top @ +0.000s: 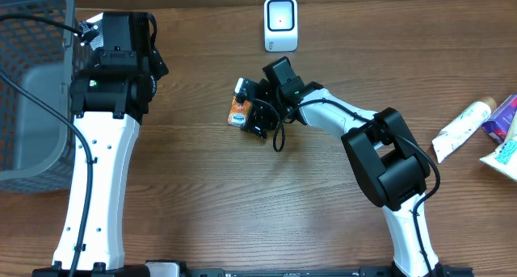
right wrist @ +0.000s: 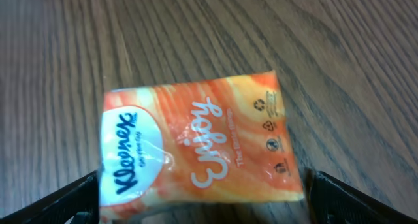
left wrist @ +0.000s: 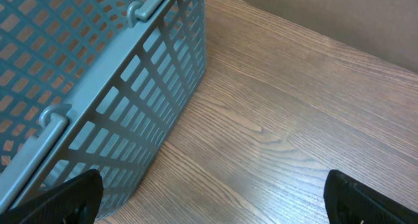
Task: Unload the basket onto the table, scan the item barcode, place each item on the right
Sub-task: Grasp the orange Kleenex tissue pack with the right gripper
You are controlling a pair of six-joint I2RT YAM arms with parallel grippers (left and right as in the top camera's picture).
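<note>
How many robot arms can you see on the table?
2. The left arm is beside the grey basket on the left; the right arm reaches to the orange tissue pack in the middle. None looks hidden.

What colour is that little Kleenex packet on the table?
The packet is swirled orange with a white label patch; clearest in the right wrist view.
</note>
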